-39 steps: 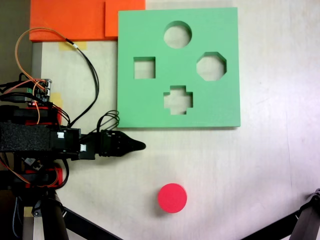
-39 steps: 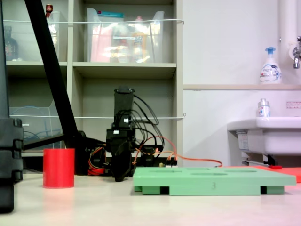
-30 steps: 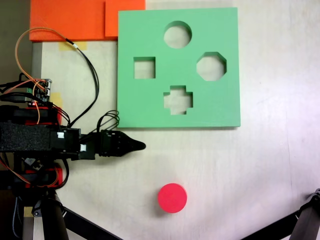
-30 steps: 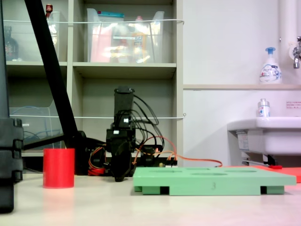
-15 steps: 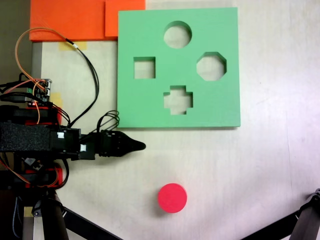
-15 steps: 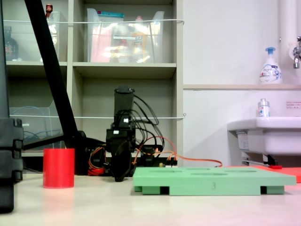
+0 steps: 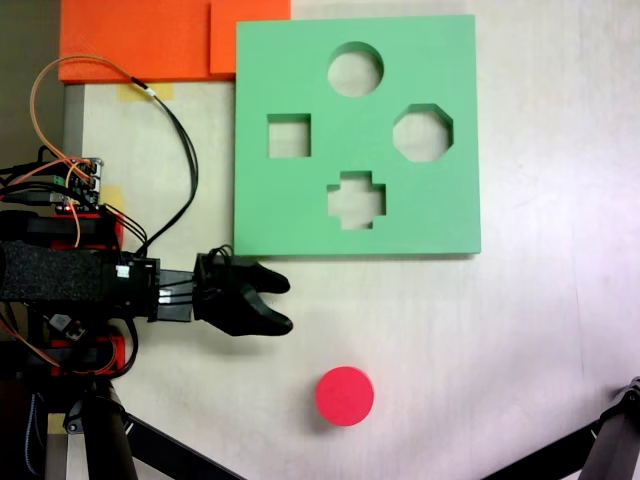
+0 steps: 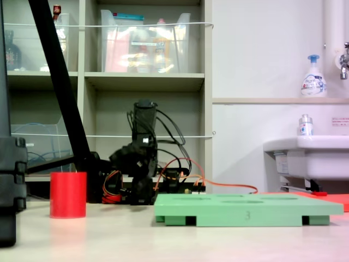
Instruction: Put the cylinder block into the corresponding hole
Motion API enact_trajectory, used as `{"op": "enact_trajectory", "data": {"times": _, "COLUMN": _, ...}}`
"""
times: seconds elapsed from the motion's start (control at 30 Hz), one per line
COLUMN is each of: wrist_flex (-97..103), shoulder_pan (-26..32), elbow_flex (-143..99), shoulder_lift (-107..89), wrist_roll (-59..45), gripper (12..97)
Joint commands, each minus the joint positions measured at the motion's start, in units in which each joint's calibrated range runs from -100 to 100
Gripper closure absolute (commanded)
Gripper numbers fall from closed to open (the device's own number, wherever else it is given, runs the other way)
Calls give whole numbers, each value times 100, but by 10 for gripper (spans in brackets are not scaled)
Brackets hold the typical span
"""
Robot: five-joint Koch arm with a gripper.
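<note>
End effector open and empty on the bench; red cylinder block stands apart from it, outside the board.

From above, the end effector (image 7: 283, 304) points right with its 2 black jaws spread, one tip near the lower edge of the green foam board (image 7: 300, 200), the other lower down. The cylinder block (image 7: 345, 396) stands upright on the bench (image 7: 520, 330), below and to the right of the jaws, touching neither them nor the board. The circular hole (image 7: 355, 69) sits in the board's upper part, above the octagonal cutout (image 7: 422, 132), and is unfilled. In the low side view the cylinder block (image 8: 68, 195) stands left of the arm, and the foam board (image 8: 248, 210) lies flat at right.
</note>
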Motion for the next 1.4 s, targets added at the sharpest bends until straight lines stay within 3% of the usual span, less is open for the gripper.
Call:
{"op": "enact_trajectory", "data": {"times": 0.0, "wrist_flex": 1505, "shoulder_pan": -20, "elbow_flex": -59, "shoulder_lift": -41, "wrist_roll": 825, "gripper": 572}}
{"op": "enact_trajectory", "data": {"times": 0.2, "wrist_flex": 2391, "shoulder_pan": -103, "elbow_flex": -59, "shoulder_lift": -41, "wrist_roll": 1910, "gripper": 574}}
{"op": "enact_trajectory", "data": {"times": 0.37, "wrist_flex": 2439, "shoulder_pan": -93, "elbow_flex": -59, "shoulder_lift": -41, "wrist_roll": 2090, "gripper": 574}}
{"op": "enact_trajectory", "data": {"times": 0.67, "wrist_flex": 2401, "shoulder_pan": 73, "elbow_flex": -59, "shoulder_lift": -41, "wrist_roll": 2100, "gripper": 317}}
{"op": "enact_trajectory", "data": {"times": 0.77, "wrist_flex": 2998, "shoulder_pan": 88, "elbow_flex": -59, "shoulder_lift": -13, "wrist_roll": 2105, "gripper": 299}}
{"op": "enact_trajectory", "data": {"times": 0.93, "wrist_flex": 3614, "shoulder_pan": 78, "elbow_flex": -59, "shoulder_lift": 1314, "wrist_roll": 2100, "gripper": 286}}
{"op": "enact_trajectory", "data": {"times": 1.17, "wrist_flex": 6435, "shoulder_pan": -34, "elbow_flex": 51, "shoulder_lift": 5280, "wrist_roll": 2139, "gripper": 286}}
{"op": "enact_trajectory", "data": {"times": 1.37, "wrist_flex": 6657, "shoulder_pan": -239, "elbow_flex": 599, "shoulder_lift": 7194, "wrist_roll": 2237, "gripper": 286}}
